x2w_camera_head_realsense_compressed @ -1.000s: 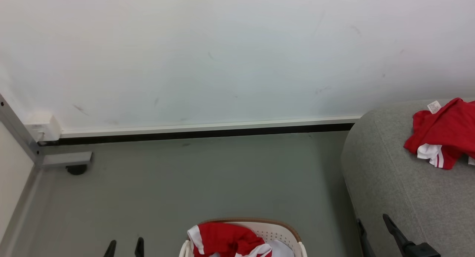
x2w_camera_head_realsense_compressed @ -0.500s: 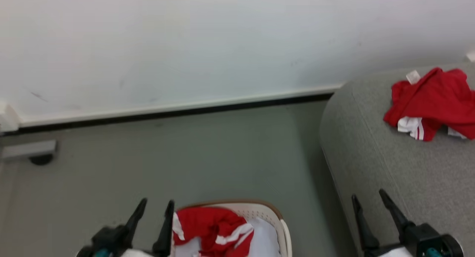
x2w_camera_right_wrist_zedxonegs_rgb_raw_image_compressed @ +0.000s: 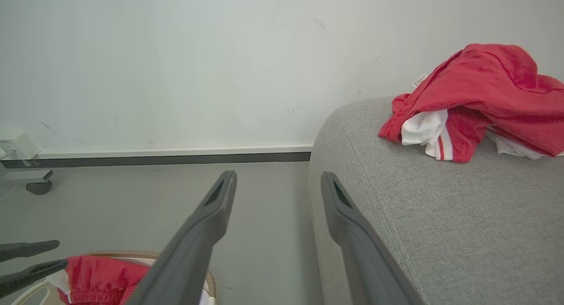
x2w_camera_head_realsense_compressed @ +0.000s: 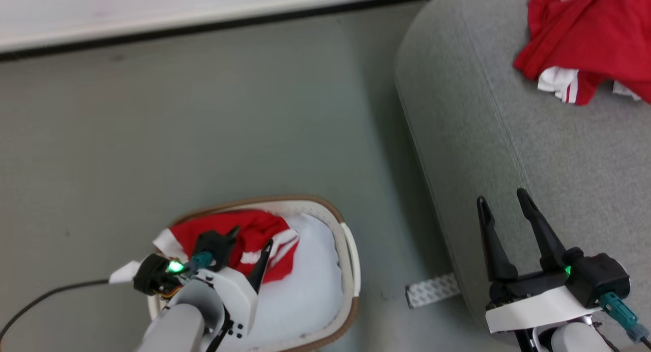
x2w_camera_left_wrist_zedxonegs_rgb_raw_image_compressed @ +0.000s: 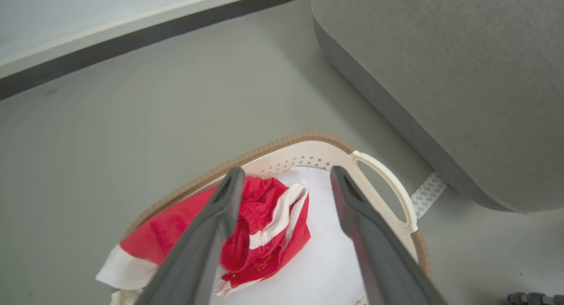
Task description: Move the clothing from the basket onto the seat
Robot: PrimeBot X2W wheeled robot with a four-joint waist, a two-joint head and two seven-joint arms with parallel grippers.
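Note:
The cream basket [x2w_camera_head_realsense_compressed: 352, 250] with a brown rim stands on the floor at the lower left. In it a red garment of the clothing [x2w_camera_head_realsense_compressed: 257, 229] with white bands lies on a white pad [x2w_camera_head_realsense_compressed: 310, 291]. My left gripper [x2w_camera_head_realsense_compressed: 250, 240] hangs open just above that garment, with nothing between its fingers; the left wrist view shows the garment [x2w_camera_left_wrist_zedxonegs_rgb_raw_image_compressed: 264, 225] under the left finger. Another red garment [x2w_camera_head_realsense_compressed: 585, 36] lies on the grey seat [x2w_camera_head_realsense_compressed: 508, 153] at the upper right. My right gripper [x2w_camera_head_realsense_compressed: 501, 198] stands open and empty over the seat's near edge.
A white textured strip [x2w_camera_head_realsense_compressed: 432, 290] lies on the grey floor between basket and seat. A wall with a dark baseboard [x2w_camera_head_realsense_compressed: 203, 24] runs along the far side. A caster [x2w_camera_right_wrist_zedxonegs_rgb_raw_image_compressed: 39, 187] sits at the far left by the wall. A black cable [x2w_camera_head_realsense_compressed: 46, 296] trails from my left arm.
The head camera has tilted down, shifting the whole scene. My left gripper has moved from beside the basket to above the red garment in it. Both grippers stay open.

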